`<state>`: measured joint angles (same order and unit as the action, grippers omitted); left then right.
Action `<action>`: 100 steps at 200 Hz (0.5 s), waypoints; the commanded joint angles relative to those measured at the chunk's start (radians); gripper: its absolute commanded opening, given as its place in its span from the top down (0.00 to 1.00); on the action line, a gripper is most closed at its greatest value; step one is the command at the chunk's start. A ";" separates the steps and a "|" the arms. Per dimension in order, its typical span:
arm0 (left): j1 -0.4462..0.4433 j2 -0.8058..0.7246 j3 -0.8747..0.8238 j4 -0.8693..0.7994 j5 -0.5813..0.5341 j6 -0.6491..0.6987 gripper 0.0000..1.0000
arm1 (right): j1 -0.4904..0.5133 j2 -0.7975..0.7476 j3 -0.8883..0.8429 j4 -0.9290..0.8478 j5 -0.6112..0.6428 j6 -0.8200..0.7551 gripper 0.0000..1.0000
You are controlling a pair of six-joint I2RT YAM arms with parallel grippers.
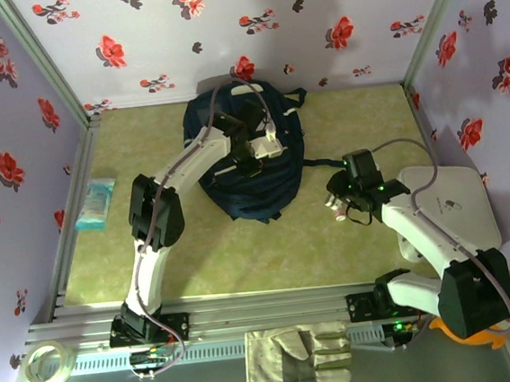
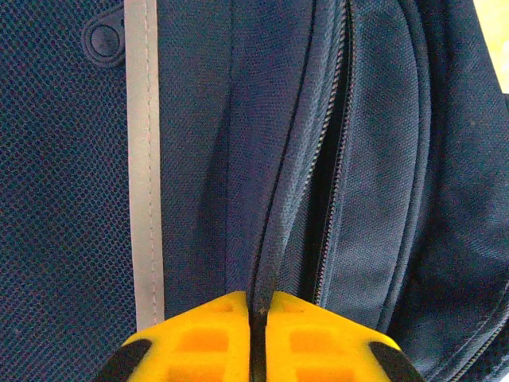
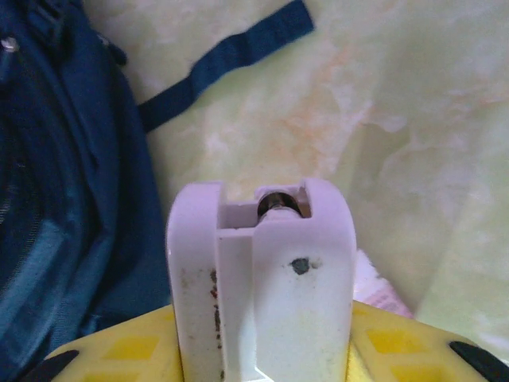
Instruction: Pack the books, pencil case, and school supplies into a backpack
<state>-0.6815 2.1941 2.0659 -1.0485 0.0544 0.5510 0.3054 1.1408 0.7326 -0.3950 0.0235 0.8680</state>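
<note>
**Backpack mouth pinched open for loading**

The backpack (image 1: 258, 200) lies on the worktop (image 1: 197, 246). The left claw (image 2: 256, 314) is clenched on a dark fabric lip beside the backpack's zip (image 2: 340, 159), which gapes a little. Just right of the backpack, the right claw (image 3: 262, 350) grasps a white item (image 3: 262, 263), apparently a school supply. To do this step well, I judge the lip should be lifted and held taut to widen the gap. Then the white item can be carried over the backpack and released inside.
</note>
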 commanded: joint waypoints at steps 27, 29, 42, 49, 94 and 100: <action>0.017 -0.127 0.046 0.093 0.076 -0.121 1.00 | -0.001 0.057 0.024 0.284 -0.164 0.050 0.59; 0.016 -0.130 0.048 0.101 0.076 -0.130 1.00 | 0.001 0.060 0.026 0.297 -0.170 0.055 0.59; 0.011 -0.156 0.054 0.151 0.082 -0.185 1.00 | 0.013 0.083 0.041 0.370 -0.202 0.087 0.59; 0.010 -0.171 0.054 0.190 0.083 -0.214 1.00 | 0.020 0.097 0.054 0.402 -0.213 0.105 0.59; -0.004 -0.239 0.058 0.359 0.092 -0.363 1.00 | 0.104 0.249 0.222 0.494 -0.254 0.178 0.58; -0.005 -0.244 0.062 0.370 0.091 -0.375 1.00 | 0.112 0.269 0.244 0.499 -0.251 0.192 0.58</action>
<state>-0.6739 2.0399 2.0686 -0.8639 0.0910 0.2905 0.3794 1.3552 0.8734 -0.0174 -0.1886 0.9939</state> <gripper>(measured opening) 0.061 0.417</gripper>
